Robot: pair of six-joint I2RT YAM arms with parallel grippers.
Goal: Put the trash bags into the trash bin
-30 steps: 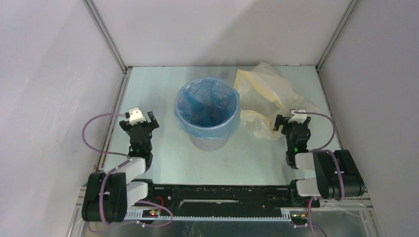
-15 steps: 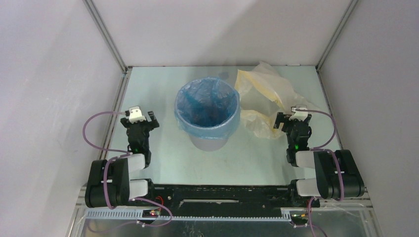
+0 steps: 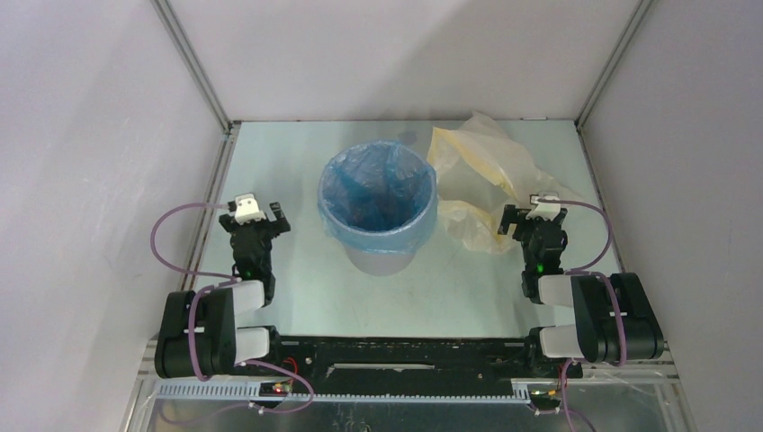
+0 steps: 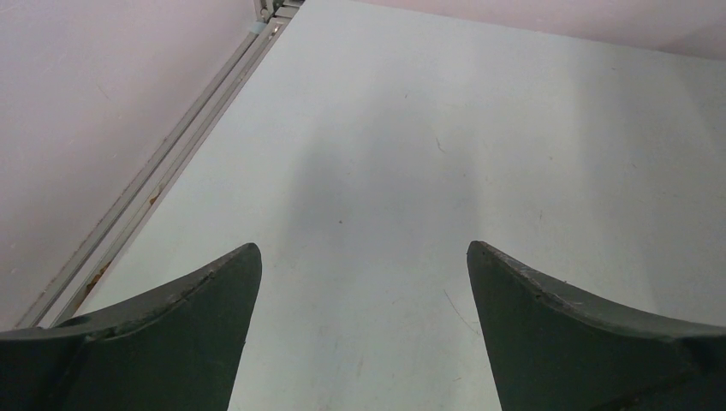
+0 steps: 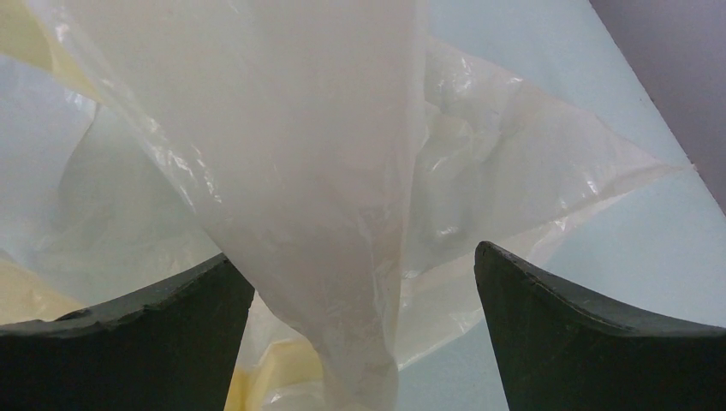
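The trash bin [image 3: 381,260], a pale grey bucket, stands upright mid-table. The blue trash bag [image 3: 378,194] lines its inside and folds out over the rim. My left gripper [image 3: 255,223] is open to the left of the bin, apart from it. In the left wrist view the left gripper [image 4: 363,257] has only bare table between its dark fingers [image 4: 180,334]. My right gripper [image 3: 534,219] is open to the right of the bin. In the right wrist view a fold of pale plastic stands between the open right gripper [image 5: 355,257].
A larger pale yellow translucent bag [image 3: 486,171] lies crumpled at the back right and reaches down to my right gripper; it fills the right wrist view [image 5: 325,154]. Enclosure walls and metal rails [image 4: 163,167] close off the table [image 3: 297,162] on the left, back and right.
My left arm has moved a little, and its gripper shifted slightly. The right gripper, the bin and both bags stay where they were.
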